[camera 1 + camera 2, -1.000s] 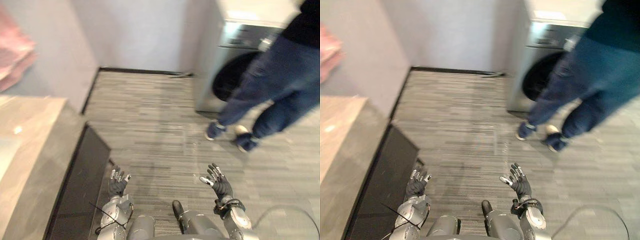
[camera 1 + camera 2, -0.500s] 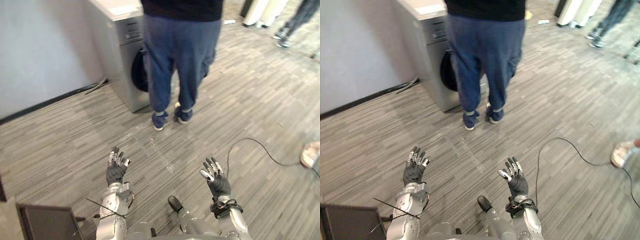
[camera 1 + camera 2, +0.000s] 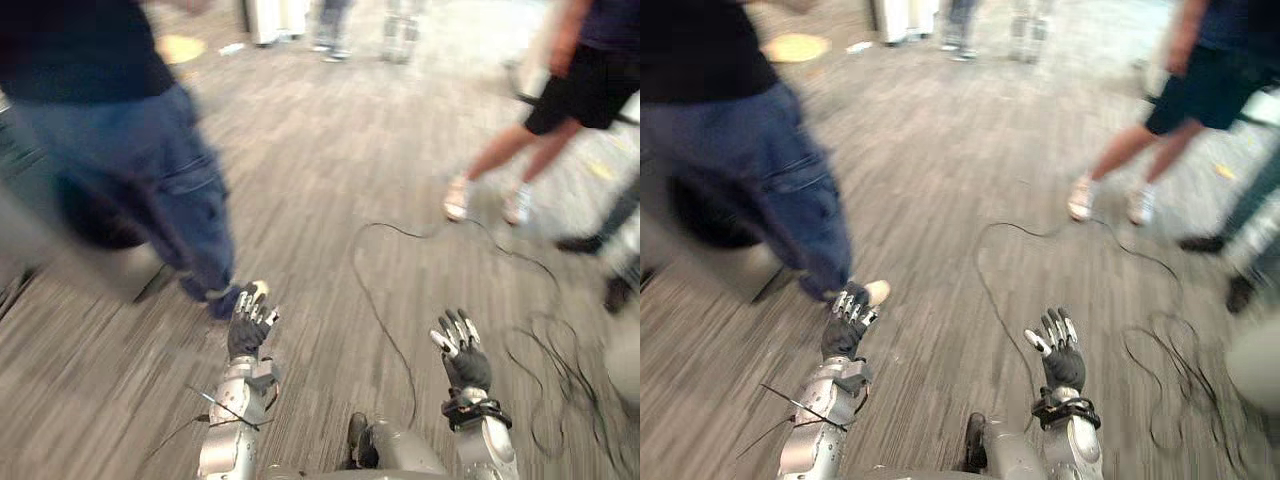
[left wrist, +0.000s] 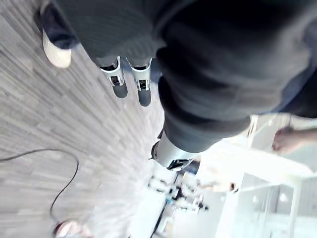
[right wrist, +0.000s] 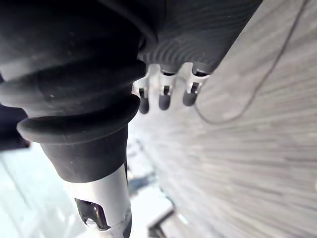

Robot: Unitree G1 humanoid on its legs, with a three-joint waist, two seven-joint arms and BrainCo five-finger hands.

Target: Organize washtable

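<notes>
Both hands are raised over a grey plank floor with straight, spread fingers and hold nothing. My left hand is low and left of centre, close to a person's light shoe. My right hand is low and right of centre, above a loose black cable. In the left wrist view the left hand's fingers point over the floor. The right hand's fingers show straight in the right wrist view. No washtable or item to organise is in sight.
A person in blue trousers stands close at the left, in front of a grey machine. Another person in dark shorts stands at the upper right, with more feet at the right edge. Cable coils lie at the right.
The whole view has swung round to the right: the counter and wall left the frame, the person in blue now stands at the left, and more people and cable came into view. Both hands stay raised and open.
</notes>
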